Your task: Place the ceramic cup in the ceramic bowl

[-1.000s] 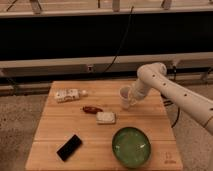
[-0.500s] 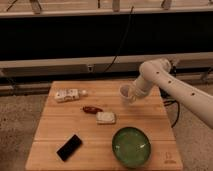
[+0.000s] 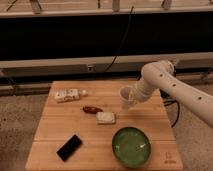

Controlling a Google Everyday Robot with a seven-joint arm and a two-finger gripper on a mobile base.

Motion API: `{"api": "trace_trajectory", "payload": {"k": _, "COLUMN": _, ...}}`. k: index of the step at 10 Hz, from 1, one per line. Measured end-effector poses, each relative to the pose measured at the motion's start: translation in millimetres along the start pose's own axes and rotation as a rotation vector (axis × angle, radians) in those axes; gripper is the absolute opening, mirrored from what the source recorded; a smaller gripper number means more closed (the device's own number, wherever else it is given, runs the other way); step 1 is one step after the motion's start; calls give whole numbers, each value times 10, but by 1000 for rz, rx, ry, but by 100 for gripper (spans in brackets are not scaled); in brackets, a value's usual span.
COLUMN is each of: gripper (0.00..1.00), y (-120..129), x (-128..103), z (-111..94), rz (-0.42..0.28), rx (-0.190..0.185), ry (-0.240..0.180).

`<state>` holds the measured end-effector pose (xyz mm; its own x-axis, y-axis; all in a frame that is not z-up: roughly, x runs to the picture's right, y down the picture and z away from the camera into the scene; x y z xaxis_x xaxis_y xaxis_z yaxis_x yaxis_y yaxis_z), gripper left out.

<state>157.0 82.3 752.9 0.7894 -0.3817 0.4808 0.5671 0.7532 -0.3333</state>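
Observation:
The small white ceramic cup (image 3: pixel 125 96) is at the right middle of the wooden table (image 3: pixel 55 127), held in my gripper (image 3: pixel 132 101). The gripper reaches in from the right on a white arm (image 3: pixel 170 87) and is shut on the cup's right side. The cup looks slightly tilted and well off the tabletop. The green ceramic bowl (image 3: pixel 131 146) sits at the table's front right, below the cup in the view and apart from it. The bowl holds nothing.
A white bottle (image 3: pixel 67 95) lies at the back left. A small red object (image 3: pixel 91 109) and a flat white block (image 3: pixel 105 117) lie mid-table, left of the cup. A black phone-like slab (image 3: pixel 69 147) lies at the front left. A dark rail wall runs behind the table.
The arm has shifted slightly up and to the right with the cup in the gripper. The other objects have not moved.

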Motion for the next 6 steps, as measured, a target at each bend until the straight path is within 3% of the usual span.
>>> {"api": "trace_trajectory", "payload": {"k": 6, "gripper": 0, "y": 323, "x": -243, "z": -61, "rz": -18, "rx": -30, "ry": 2}}
